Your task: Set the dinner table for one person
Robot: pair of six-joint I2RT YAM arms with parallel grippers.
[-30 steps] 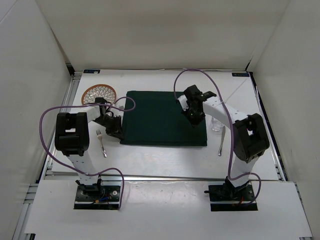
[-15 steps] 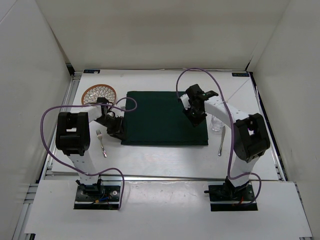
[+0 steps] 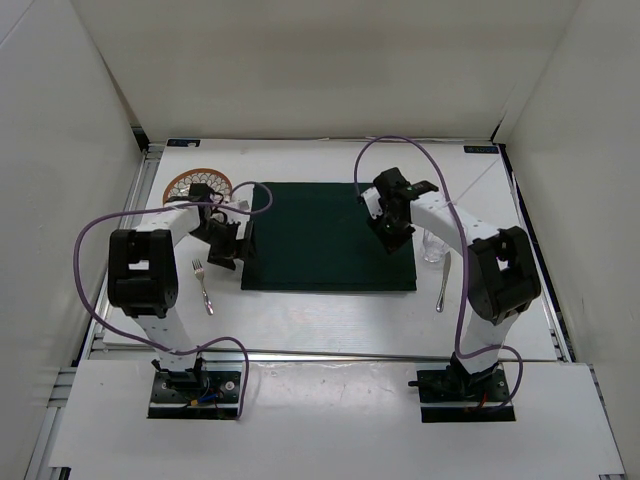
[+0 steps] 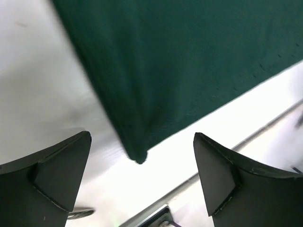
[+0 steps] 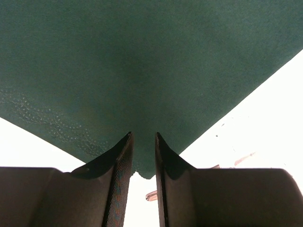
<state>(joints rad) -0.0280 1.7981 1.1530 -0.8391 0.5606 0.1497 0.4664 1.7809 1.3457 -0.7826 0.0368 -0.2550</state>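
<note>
1. The white table (image 3: 300, 322) is being taken up by most of the top view, with both arms bolted at its near edge.
2. A dark green mat (image 3: 320, 240) is being borne at the middle of the table.
3. The left gripper (image 3: 226, 246) is being held at the mat's left edge, close to its near left corner.
4. In the left wrist view, the left gripper (image 4: 142, 138) is being kept wide apart, and a corner of the mat (image 4: 156, 71) is being framed between its fingers (image 4: 57, 175) without being touched by them.
5. The right gripper (image 3: 393, 228) is being held low at the mat's right edge.
6. In the right wrist view, the right gripper (image 5: 143, 138) is being kept almost closed, and nothing is being pinched in the thin gap between its fingers (image 5: 120, 156).
7. A patterned plate (image 3: 197, 186) is being carried at the far left of the table, apart from the mat.
8. A fork (image 3: 203, 285) is being kept on the table left of the mat, near the left arm.
9. A clear glass (image 3: 433, 247) is being kept just right of the mat, with a slim metal utensil (image 3: 442, 280) lying beside it on the near side; whether it is a knife or a spoon cannot be told.
</note>
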